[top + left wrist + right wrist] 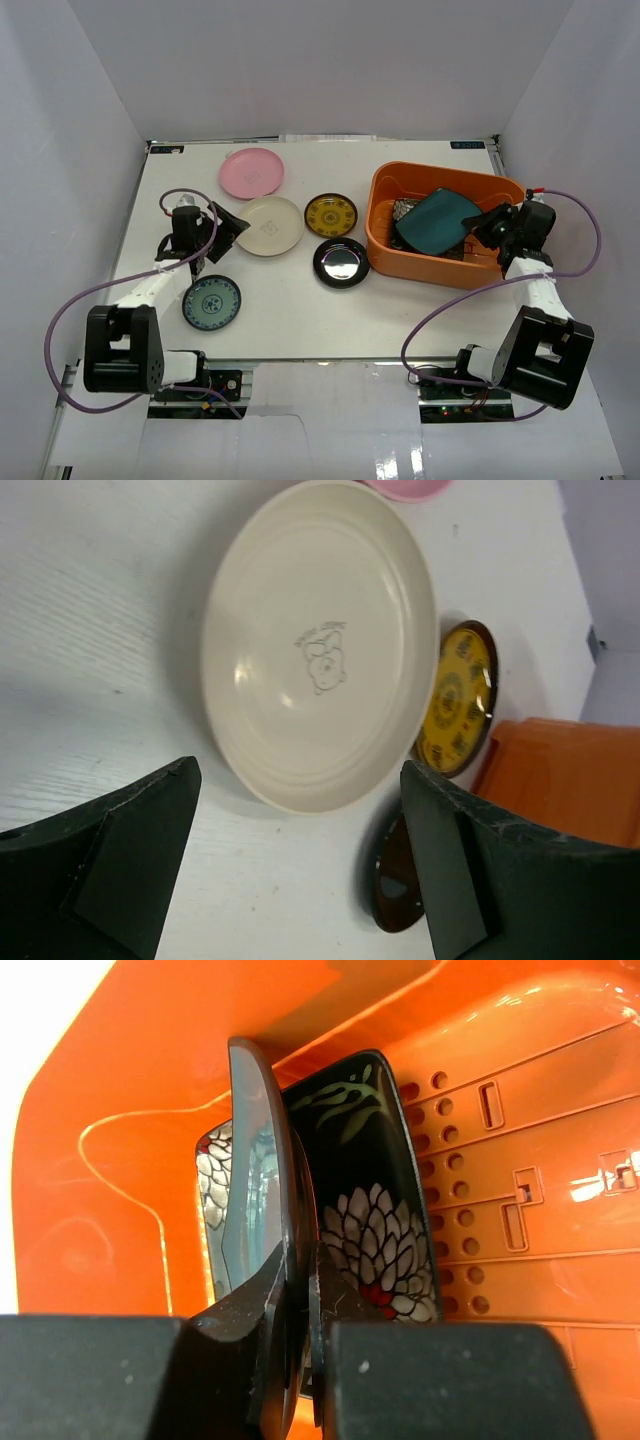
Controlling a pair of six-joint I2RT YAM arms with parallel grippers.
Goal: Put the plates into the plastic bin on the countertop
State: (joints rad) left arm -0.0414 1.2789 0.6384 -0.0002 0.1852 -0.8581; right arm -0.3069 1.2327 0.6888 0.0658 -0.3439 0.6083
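The orange plastic bin [430, 266] stands on the right of the white countertop [290, 335]. My right gripper [482, 226] is inside it, shut on the rim of the dark teal square plate [436, 220], which stands on edge in the right wrist view [252, 1170] between the fingers [300, 1272]. Behind it lies the black plate with white flowers [372, 1228]. My left gripper [226, 230] is open and empty at the near edge of the cream plate [270, 225], whose rim shows between the fingers [300, 780]. Pink [251, 172], yellow-patterned [331, 215], glossy black [341, 262] and teal-patterned [212, 302] plates lie on the countertop.
In the left wrist view the yellow plate [458, 695], the black plate [395, 875] and the bin's corner [570, 780] lie to the right of the cream plate [320, 640]. White walls enclose the table on three sides. The bin's slotted floor [520, 1190] shows to the right of the plates.
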